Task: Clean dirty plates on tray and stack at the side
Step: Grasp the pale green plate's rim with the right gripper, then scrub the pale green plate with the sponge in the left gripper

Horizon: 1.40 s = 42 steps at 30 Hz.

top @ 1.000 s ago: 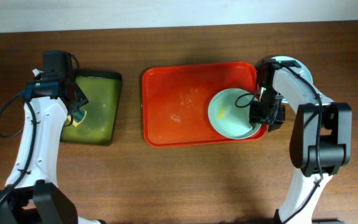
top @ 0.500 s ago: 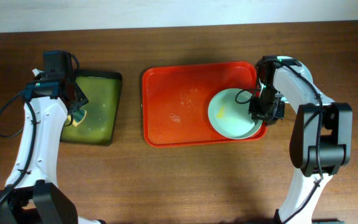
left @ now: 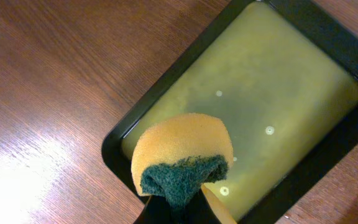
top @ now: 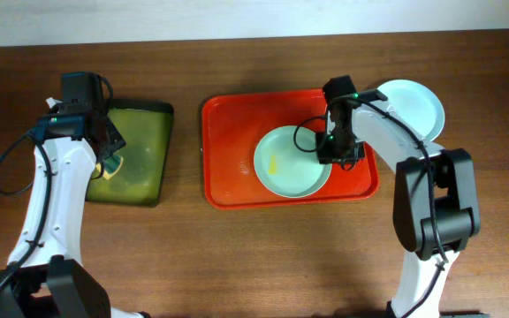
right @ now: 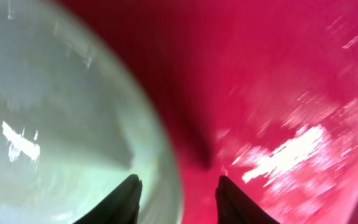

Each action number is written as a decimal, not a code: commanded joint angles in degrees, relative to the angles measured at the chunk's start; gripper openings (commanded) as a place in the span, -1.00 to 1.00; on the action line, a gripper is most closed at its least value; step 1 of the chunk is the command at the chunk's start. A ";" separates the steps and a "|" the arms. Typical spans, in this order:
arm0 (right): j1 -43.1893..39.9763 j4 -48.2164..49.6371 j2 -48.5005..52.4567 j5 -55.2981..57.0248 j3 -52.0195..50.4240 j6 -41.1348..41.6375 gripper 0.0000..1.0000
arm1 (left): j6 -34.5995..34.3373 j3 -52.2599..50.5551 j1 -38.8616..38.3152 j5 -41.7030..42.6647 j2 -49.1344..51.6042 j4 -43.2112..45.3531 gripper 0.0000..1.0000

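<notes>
The smeared pale mint-blue round plate (top: 285,168) lay on the large red rectangular plastic tray (top: 232,146), our right hand (top: 338,150) spread astride its right rim. Our left hand (left: 178,211) pinched the orange-and-green sponge (left: 182,149) above the small black tray (left: 328,37). We judged scrubbing next: steady the plate, bring the sponge across.

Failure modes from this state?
1. Right gripper straddles only the rim of the pale mint round plate on the red plastic tray; it may slip or tip.
2. Left gripper holds the yellow-green sponge over the liquid-filled black tray; carrying it across may drip onto the wooden table.
</notes>
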 commanded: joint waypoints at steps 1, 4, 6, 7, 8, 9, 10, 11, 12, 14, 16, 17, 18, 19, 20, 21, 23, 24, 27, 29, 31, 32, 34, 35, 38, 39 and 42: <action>-1.25 1.84 0.35 0.48 0.96 1.53 -0.12 | -0.52 -0.42 0.24 5.57 -1.03 1.31 -1.00; -0.44 3.19 0.35 -3.78 0.37 1.55 -0.23 | -0.50 -0.42 -0.04 15.32 -0.96 2.27 -1.00; 0.33 5.14 0.35 -4.17 -1.01 2.27 -0.31 | 2.08 -0.44 -1.20 22.23 -0.81 2.97 -1.00; 0.68 5.97 0.35 -4.17 -1.79 3.65 -0.32 | 3.93 -0.44 -2.40 25.83 -0.63 3.43 -1.00; 0.79 6.49 0.35 -4.22 -2.27 4.37 -0.36 | 3.98 -0.44 -4.13 26.56 -0.31 3.54 -1.00; 0.79 6.71 0.35 -4.24 -2.32 4.37 -0.43 | 3.98 -0.44 -6.32 26.53 0.28 3.87 -1.00; 0.79 6.80 0.35 -4.24 -2.34 4.37 -0.44 | 3.98 -0.44 -8.41 26.56 0.98 4.44 -1.00; 0.79 6.73 0.35 -4.24 -2.32 4.35 -0.44 | 3.93 -0.44 -10.91 26.56 1.95 5.22 -1.00; 0.79 6.56 0.35 -4.24 -2.34 4.35 -0.44 | 3.34 -0.44 -13.94 26.53 3.30 6.45 -1.00; 0.81 5.68 0.35 -4.63 -2.34 4.35 -0.44 | 1.36 -0.44 -19.45 26.53 6.16 10.58 -1.00; 1.11 5.44 0.35 -5.64 -3.43 4.33 -0.43 | 0.52 -0.44 -24.28 26.53 9.11 16.33 -1.00; 1.42 6.29 0.35 -5.92 -4.57 4.31 -0.55 | -1.31 -0.42 -26.99 26.51 10.82 19.43 -1.00; 1.55 7.41 0.35 -5.99 -5.46 4.37 -0.69 | -1.38 -0.44 -29.18 26.47 12.22 22.29 -1.00; 1.92 8.07 0.35 -6.19 -5.81 4.37 -0.70 | -1.40 -0.44 -31.17 26.49 13.75 25.79 -1.00; 2.25 8.28 0.35 -6.19 -5.81 4.37 -0.71 | -1.40 -0.42 -32.63 26.47 14.99 28.55 -1.00; 2.78 8.70 0.35 -6.84 -5.81 4.37 -0.70 | -1.40 -0.42 -34.40 26.32 16.39 31.71 -1.00; 3.26 9.05 0.35 -6.82 -5.81 4.37 -0.75 | -1.42 -0.42 -37.18 23.19 19.34 35.67 -1.00; 3.30 9.20 0.35 -6.82 -5.81 4.39 -0.81 | -1.40 -0.42 -37.77 21.99 20.17 35.67 -1.00; 3.30 9.88 0.35 -6.80 -5.81 5.01 -0.81 | -1.38 -0.42 -38.18 21.92 22.47 34.95 -1.00; 3.30 10.10 0.35 -6.80 -5.81 5.01 -0.82 | -1.36 -0.44 -38.18 20.28 24.13 33.79 -1.00; 3.30 10.08 0.35 -6.80 -5.81 5.01 -0.81 | -1.25 -0.44 -38.18 11.23 24.57 30.91 -1.00; 3.30 10.10 0.35 -6.80 -5.81 4.98 -0.81 | -1.09 -0.44 -38.18 5.38 24.57 28.61 -1.00; 3.30 10.10 0.35 -6.80 -5.81 4.98 -0.81 | 2.69 -0.44 -38.03 -0.92 24.57 26.34 -1.00; 3.30 10.05 0.35 -6.80 -5.81 4.98 -0.81 | 6.01 -0.42 -37.57 -5.66 24.57 25.70 -1.00; 3.30 10.08 0.35 -6.80 -5.81 4.98 -0.81 | 6.80 1.25 -36.17 -8.85 23.06 23.37 -1.00; 3.30 10.08 0.35 -6.80 -5.81 4.96 -0.81 | 6.82 3.06 -35.58 -3.39 20.98 22.10 -1.00; 3.30 10.08 0.35 -6.80 -5.81 4.96 -0.81 | 6.14 3.85 -33.86 20.74 17.55 25.66 -1.00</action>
